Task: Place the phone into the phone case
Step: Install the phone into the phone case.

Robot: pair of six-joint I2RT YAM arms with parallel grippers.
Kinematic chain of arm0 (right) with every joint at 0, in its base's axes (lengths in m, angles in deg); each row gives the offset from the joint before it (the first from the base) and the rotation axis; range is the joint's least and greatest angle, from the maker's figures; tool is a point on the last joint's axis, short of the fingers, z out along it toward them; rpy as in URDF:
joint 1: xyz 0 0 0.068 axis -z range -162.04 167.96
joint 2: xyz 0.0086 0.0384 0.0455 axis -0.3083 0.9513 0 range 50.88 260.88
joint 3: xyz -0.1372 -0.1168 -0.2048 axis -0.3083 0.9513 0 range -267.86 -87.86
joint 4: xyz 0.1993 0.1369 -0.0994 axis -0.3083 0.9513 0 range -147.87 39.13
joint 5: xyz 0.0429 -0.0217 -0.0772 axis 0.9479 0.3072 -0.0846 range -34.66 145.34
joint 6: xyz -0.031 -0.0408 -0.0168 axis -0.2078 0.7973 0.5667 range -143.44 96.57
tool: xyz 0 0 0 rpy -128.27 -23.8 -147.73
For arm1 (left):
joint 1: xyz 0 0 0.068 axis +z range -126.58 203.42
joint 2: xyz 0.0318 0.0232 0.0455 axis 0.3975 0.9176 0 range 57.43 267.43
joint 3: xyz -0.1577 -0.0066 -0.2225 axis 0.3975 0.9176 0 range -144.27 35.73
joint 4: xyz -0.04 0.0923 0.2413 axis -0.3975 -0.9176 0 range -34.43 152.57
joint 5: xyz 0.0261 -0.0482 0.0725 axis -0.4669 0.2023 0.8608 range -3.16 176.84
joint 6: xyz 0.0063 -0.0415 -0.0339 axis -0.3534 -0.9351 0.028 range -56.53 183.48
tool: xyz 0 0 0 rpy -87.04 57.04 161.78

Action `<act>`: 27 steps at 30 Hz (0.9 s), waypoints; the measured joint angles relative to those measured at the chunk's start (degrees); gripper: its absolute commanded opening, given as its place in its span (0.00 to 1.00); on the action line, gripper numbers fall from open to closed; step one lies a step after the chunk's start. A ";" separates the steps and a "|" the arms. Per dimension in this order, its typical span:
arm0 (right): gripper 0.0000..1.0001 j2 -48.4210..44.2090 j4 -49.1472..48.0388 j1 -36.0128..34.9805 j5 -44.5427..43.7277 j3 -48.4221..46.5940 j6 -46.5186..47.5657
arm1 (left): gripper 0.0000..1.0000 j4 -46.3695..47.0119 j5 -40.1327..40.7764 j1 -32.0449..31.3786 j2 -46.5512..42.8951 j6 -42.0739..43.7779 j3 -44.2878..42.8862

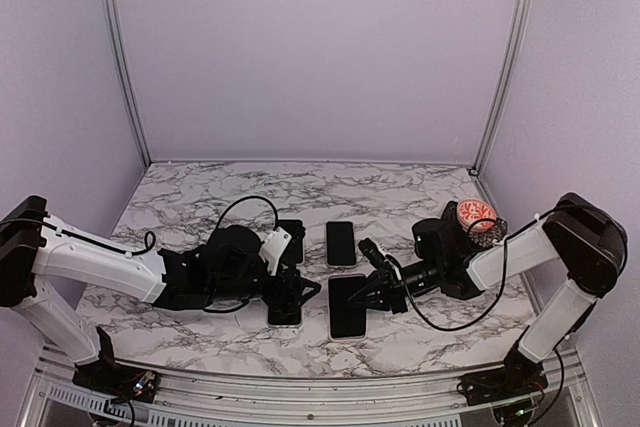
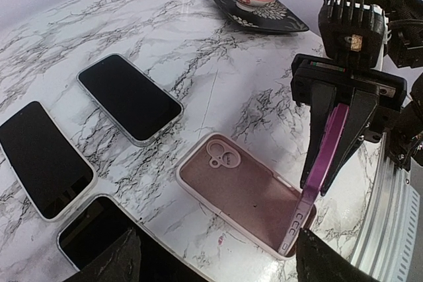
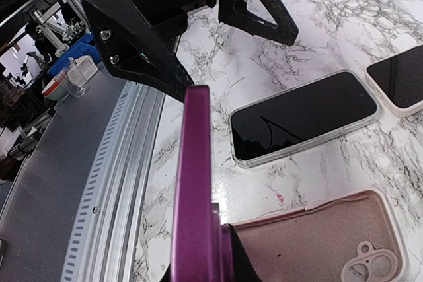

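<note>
Left gripper (image 1: 300,292) low over table, fingers wide, holding nothing. Case (image 2: 244,193) flat, open side up, just ahead between them. Right gripper (image 2: 318,179) pinches phone (image 2: 328,143) by its edge, nearly flat, above case. Other phones (image 2: 129,97) beyond.

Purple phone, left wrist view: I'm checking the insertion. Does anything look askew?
No. The purple phone is held nearly flat, screen up, in the right gripper. It is still above the pink case, which lies flat, open side up. It isn't seated yet.
</note>
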 measured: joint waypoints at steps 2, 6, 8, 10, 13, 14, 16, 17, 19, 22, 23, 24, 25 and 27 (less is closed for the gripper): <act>0.00 0.42 -0.68 0.07 0.42 0.04 -0.76 | 0.81 0.00 -0.02 0.02 0.00 0.00 0.00; 0.08 0.98 -2.19 0.17 0.83 0.46 -2.32 | 0.81 0.02 -0.22 0.11 0.04 0.00 0.00; 0.14 1.31 -2.93 0.44 0.90 0.74 -3.23 | 0.81 0.02 -0.28 0.15 0.26 0.00 0.00; 0.17 1.88 -3.50 1.01 1.07 0.81 -4.04 | 0.80 0.07 -0.35 0.17 0.76 0.00 -0.02; 0.24 3.17 -3.87 2.38 1.05 0.81 -4.87 | 0.80 0.02 -0.37 0.22 2.43 -0.28 -0.87; 0.25 3.58 -3.80 2.75 1.05 0.81 -5.11 | 0.80 0.04 -0.39 0.22 3.10 -0.52 -1.40; 0.25 4.66 -3.43 3.23 1.01 0.68 -4.76 | 0.80 0.07 -0.35 0.24 4.37 -1.09 -2.56; 0.25 5.35 -3.04 3.34 0.98 0.39 -4.57 | 0.80 0.15 -0.35 0.24 4.74 -1.27 -2.89; 0.24 6.29 -2.12 3.45 1.05 -0.42 -4.22 | 0.80 0.44 -0.33 0.26 5.01 -1.51 -3.06; 0.25 6.49 -0.17 3.50 0.96 -1.38 -2.56 | 0.79 0.52 -0.33 0.28 5.22 -1.75 -3.15; 0.26 6.40 0.20 3.50 0.87 -1.42 -2.16 | 0.79 0.52 -0.33 0.28 5.31 -1.81 -3.15; 0.27 6.32 0.44 3.50 0.79 -1.42 -1.88 | 0.79 0.61 -0.33 0.28 5.46 -1.92 -3.15; 0.28 6.25 0.63 3.50 0.59 -1.42 -1.64 | 0.79 0.70 -0.33 0.28 5.62 -1.99 -3.15; 0.31 6.12 1.16 3.50 -0.22 -1.42 -1.09 | 0.79 0.81 -0.33 0.35 6.21 -2.12 -3.21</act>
